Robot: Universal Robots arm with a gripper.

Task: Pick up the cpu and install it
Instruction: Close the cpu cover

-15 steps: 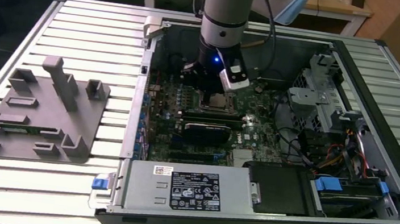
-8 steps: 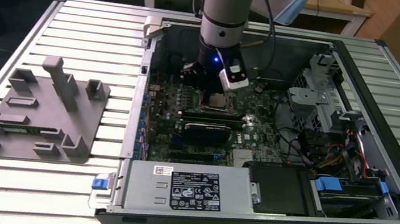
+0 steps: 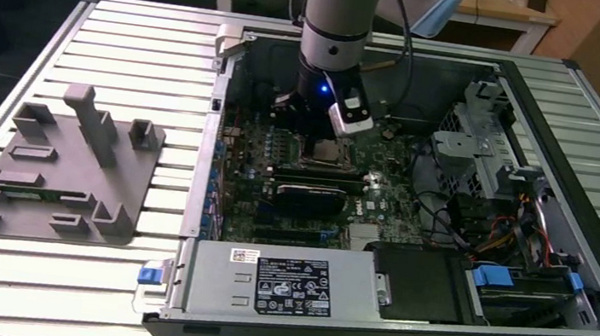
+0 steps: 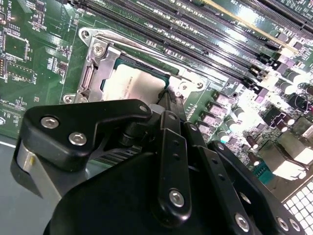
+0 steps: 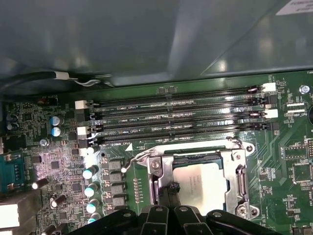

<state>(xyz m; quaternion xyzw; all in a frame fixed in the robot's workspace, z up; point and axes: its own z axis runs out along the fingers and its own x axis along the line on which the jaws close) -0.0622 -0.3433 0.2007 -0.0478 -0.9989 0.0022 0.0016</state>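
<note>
The cpu (image 5: pixel 203 183) lies flat inside the motherboard socket, silvery top plate up; it also shows in the second wrist view (image 4: pixel 132 83) and as a pale square under the arm (image 3: pixel 331 151). My gripper (image 5: pixel 171 189) hangs straight down into the open computer case (image 3: pixel 580 125), its black fingers drawn together at one edge of the cpu (image 4: pixel 169 96). Nothing shows between them, and I cannot tell whether the tips touch the chip. The metal socket frame (image 5: pixel 239 171) surrounds the cpu on its sides.
Several long memory slots (image 5: pixel 171 117) run beside the socket. A grey fixture tray (image 3: pixel 59 173) with upright posts sits on the slatted table at the exterior view's left. Power supply (image 3: pixel 275 281), drive cage (image 3: pixel 486 148) and cables (image 3: pixel 523 221) crowd the case.
</note>
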